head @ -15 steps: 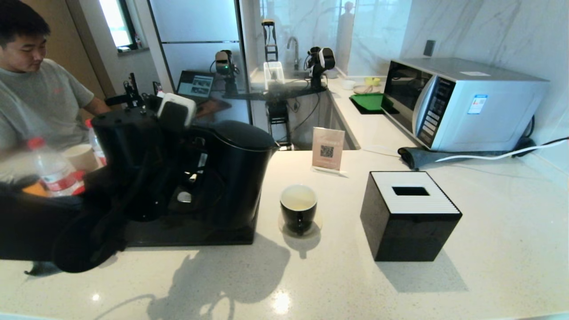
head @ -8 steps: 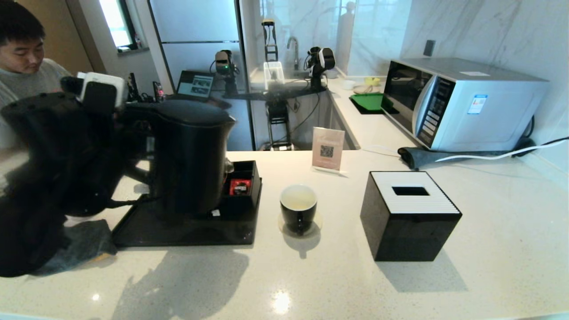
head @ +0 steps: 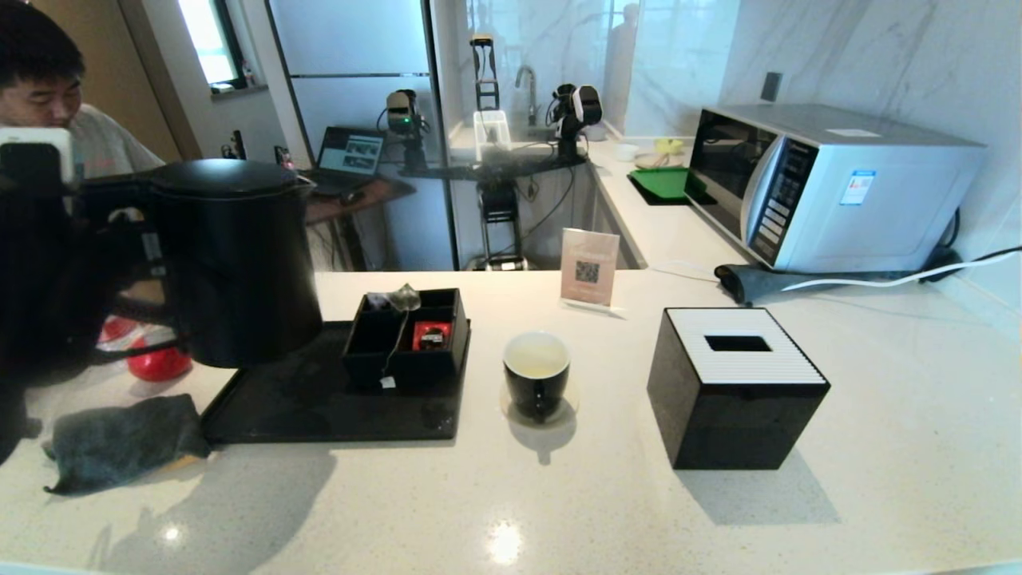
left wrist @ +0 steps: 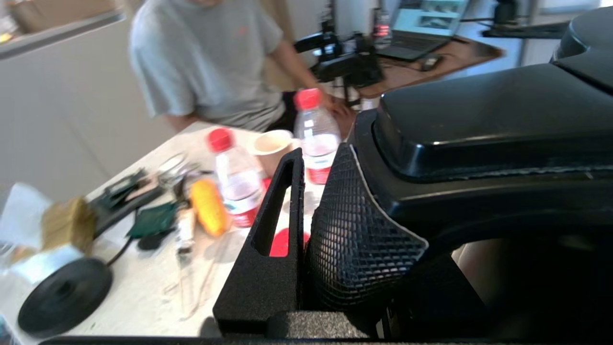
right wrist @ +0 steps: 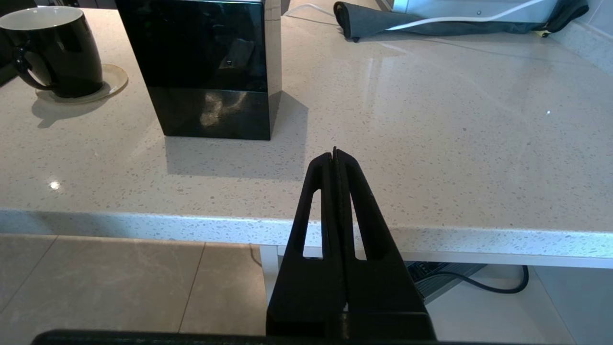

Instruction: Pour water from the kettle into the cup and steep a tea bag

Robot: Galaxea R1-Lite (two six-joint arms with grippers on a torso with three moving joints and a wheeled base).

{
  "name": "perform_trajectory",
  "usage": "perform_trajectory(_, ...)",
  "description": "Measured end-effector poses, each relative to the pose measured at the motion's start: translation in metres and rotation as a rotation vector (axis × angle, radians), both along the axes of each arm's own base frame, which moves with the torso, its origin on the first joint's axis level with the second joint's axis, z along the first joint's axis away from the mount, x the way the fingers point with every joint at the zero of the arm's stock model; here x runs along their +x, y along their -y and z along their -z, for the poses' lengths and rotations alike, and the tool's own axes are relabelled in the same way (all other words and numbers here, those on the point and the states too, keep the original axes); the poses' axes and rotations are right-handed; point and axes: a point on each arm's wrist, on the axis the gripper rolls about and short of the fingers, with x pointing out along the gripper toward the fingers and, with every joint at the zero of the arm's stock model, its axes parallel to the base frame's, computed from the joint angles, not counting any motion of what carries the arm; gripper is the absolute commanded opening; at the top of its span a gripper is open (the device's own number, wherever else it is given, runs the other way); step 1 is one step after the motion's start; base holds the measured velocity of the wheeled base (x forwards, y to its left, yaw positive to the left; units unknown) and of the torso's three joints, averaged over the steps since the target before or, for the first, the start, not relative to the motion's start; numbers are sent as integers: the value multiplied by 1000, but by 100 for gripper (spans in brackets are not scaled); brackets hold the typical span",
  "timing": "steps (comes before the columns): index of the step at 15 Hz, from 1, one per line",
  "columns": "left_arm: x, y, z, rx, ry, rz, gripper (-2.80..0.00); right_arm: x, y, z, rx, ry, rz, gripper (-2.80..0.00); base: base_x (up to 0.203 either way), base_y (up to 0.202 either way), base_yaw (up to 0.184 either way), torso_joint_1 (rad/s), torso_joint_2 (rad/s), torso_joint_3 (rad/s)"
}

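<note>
The matte black kettle [head: 231, 263] hangs upright above the left end of the black tray [head: 319, 411]. My left gripper [head: 96, 239] is shut on its loop handle [left wrist: 479, 124], with one finger [left wrist: 278, 225] showing beside the handle. The black cup [head: 536, 374] with a white inside stands on a coaster right of the tray, well clear of the kettle. The tea bag [head: 404, 297] lies on the rim of a black compartment box [head: 407, 351], its string hanging down the front. My right gripper [right wrist: 334, 152] is shut and empty, off the counter's front edge.
A black tissue box [head: 734, 387] stands right of the cup, with a QR sign [head: 589, 267] behind it and a microwave [head: 830, 184] at the back right. A grey cloth [head: 120, 439] lies left of the tray. Red-capped bottles [left wrist: 234, 177], a paper cup [left wrist: 273, 143] and a person [head: 40, 88] are at the far left.
My left arm has carried the kettle leftward, away from the cup, uncovering the compartment box and the tea bag. The cup and the right gripper have not moved.
</note>
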Motion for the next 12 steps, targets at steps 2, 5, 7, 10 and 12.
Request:
perform_trajectory(2,-1,-14,7,-10,25,-28,-280,0,0,0,0,0,0,-280,0,0,0,0,0,0)
perform_trajectory(5,5,-26,28,-10,42,-66,-280,0,0,0,0,0,0,-280,0,0,0,0,0,0)
perform_trajectory(7,13,-30,46,-9,56,-77,-280,0,0,0,0,0,0,-280,0,0,0,0,0,0)
perform_trajectory(10,28,-35,72,-7,85,-84,-280,0,0,0,0,0,-2,-280,0,0,0,0,0,0)
perform_trajectory(12,38,-38,94,-46,44,-78,-280,0,0,0,0,0,-3,-280,0,0,0,0,0,0)
